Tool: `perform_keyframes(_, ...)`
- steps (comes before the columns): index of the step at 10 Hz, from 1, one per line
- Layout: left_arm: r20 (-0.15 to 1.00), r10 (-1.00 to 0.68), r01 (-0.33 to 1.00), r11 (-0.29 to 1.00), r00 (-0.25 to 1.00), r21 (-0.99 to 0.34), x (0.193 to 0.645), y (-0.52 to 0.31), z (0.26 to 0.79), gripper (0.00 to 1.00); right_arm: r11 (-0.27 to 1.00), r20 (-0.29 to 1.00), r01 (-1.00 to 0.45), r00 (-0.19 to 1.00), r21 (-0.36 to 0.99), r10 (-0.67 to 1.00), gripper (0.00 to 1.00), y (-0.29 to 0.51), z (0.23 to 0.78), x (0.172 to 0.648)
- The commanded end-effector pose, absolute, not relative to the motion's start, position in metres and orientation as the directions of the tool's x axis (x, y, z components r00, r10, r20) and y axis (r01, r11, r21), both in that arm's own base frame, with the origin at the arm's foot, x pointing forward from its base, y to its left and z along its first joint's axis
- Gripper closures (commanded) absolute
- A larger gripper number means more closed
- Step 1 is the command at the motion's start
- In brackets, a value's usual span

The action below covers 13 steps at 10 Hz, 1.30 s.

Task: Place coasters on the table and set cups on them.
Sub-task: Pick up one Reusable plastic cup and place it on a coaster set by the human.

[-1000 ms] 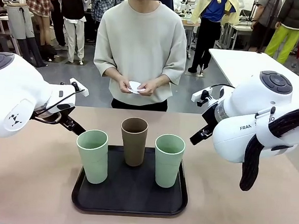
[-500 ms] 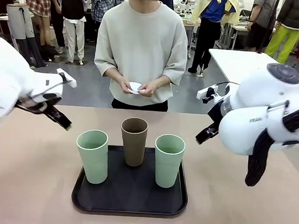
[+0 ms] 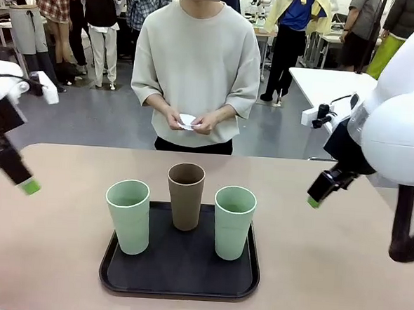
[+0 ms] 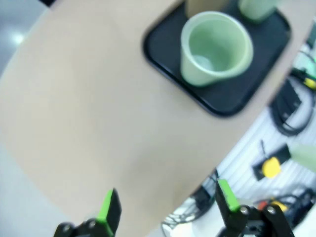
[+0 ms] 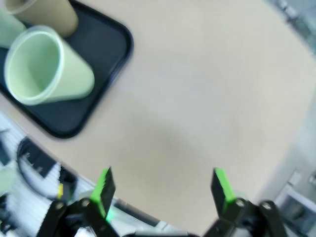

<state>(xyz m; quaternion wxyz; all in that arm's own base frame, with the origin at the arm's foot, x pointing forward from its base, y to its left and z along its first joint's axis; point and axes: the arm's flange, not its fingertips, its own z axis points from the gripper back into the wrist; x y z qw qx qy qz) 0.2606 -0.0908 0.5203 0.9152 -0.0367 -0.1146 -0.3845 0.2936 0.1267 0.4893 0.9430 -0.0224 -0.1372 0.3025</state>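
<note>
Beige table (image 3: pixel 340 275): black tray (image 3: pixel 178 276) carries two pale-green cups (image 3: pixel 128 217), brown cup (image 3: pixel 185 196).

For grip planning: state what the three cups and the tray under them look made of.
Left green cup, right green cup, brown cup: matte, opaque, evenly coloured, thin rims; likely plastic or fibre composite, cannot tell which. Black tray: smooth, slight sheen, moulded raised rim; probably plastic.

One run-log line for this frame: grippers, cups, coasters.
left gripper: open, empty | right gripper: open, empty | cups: three upright on tray | coasters: in person's hands, none on table
</note>
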Motion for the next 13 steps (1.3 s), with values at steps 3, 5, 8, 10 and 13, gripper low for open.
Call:
perform_keyframes(3, 0.238, -0.695, 0.712, 0.702, 0.678, 0.021, 0.261, -0.091, 0.52, 0.0, 0.816, 0.245, -0.564, 0.779, -0.125, 0.577, 0.0, 0.127, 0.489, 0.294)
perform_keyframes(5, 0.318, -0.567, 0.646, 0.714, 0.76, -0.269, 0.288, -0.083, 0.492, 0.0, 0.75, 0.318, -0.62, 0.777, 0.23, 0.544, 0.0, 0.115, 0.493, 0.3)
perform_keyframes(8, 0.338, -0.229, 0.408, 0.467, 0.913, -0.785, 0.324, -0.027, 0.455, 0.0, 0.506, 0.369, -0.402, 0.914, 0.763, 0.169, 0.0, 0.021, 0.469, 0.34)
perform_keyframes(10, 0.318, -0.115, 0.336, 0.423, 0.941, -0.841, 0.325, 0.02, 0.467, 0.0, 0.402, 0.314, -0.295, 0.949, 0.867, 0.02, 0.0, -0.034, 0.453, 0.335)
perform_keyframes(13, 0.379, 0.014, 0.341, 0.405, 0.925, -0.848, 0.286, 0.083, 0.502, 0.0, 0.371, 0.319, -0.265, 0.944, 0.89, -0.091, 0.0, -0.086, 0.46, 0.307)
